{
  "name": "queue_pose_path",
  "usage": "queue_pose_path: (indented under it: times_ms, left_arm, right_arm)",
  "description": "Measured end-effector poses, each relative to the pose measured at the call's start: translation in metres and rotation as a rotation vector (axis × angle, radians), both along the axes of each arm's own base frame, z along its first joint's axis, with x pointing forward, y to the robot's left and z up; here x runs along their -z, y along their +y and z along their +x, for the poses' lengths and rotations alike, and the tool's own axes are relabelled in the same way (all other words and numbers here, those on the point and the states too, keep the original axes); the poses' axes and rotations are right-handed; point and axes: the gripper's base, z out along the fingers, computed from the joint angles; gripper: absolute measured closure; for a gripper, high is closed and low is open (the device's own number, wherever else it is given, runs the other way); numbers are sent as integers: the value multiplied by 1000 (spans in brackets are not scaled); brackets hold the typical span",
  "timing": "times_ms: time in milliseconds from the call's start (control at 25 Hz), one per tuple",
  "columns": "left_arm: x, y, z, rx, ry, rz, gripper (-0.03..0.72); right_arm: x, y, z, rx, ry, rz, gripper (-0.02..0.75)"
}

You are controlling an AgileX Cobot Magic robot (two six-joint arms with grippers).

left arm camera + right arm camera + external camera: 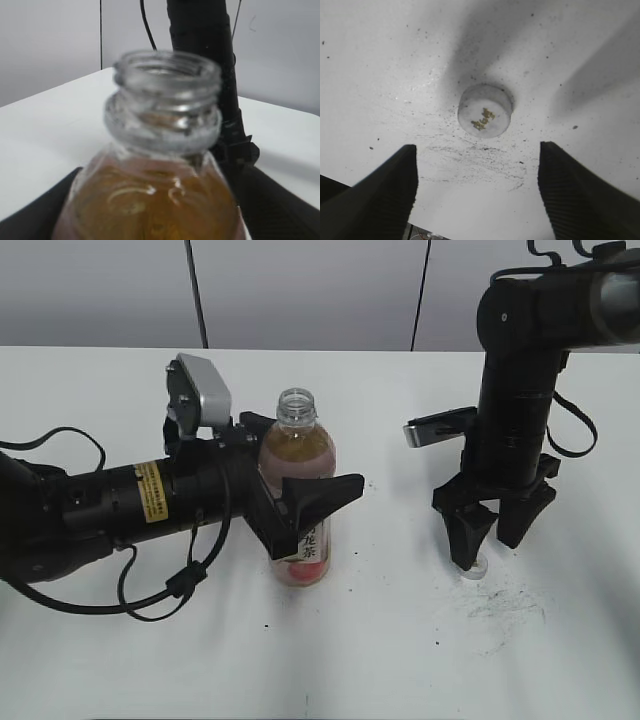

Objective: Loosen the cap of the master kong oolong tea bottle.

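Note:
The master kong oolong tea bottle (298, 448) stands upright mid-table, amber tea inside, its threaded neck open with no cap on it. My left gripper (296, 485) is shut on its body from the left, around the pink label. In the left wrist view the bottle (165, 150) fills the frame, with the dark jaws (160, 215) at both sides. The small white-grey cap (473, 569) lies flat on the table to the right. My right gripper (490, 540) points down just above it, open and empty. In the right wrist view the cap (485, 111) lies beyond the spread jaws (477, 192).
The white table (380, 660) has dark scuff marks (500, 610) near the cap. The left arm's black cable (150, 595) loops over the table at the left. A grey panelled wall stands behind.

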Motion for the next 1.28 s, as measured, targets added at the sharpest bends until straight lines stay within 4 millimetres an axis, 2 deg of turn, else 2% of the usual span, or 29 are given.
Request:
queue_pose_path:
  times_ms: [320, 640, 960, 1280]
  left_arm:
    - [-3, 13, 9, -39, -12, -21, 135]
    - [-19, 14, 8, -38, -58, -43, 127]
    - [-22, 14, 8, -39, -66, -50, 123]
    - [-46, 16, 6, -49, -129, -85, 123]
  right_arm:
    - [0, 0, 0, 2, 0, 0, 177]
    - [0, 0, 0, 5, 1, 0, 177]
    - [0, 0, 0, 6, 1, 0, 178]
    - [0, 0, 0, 8, 1, 0, 178]
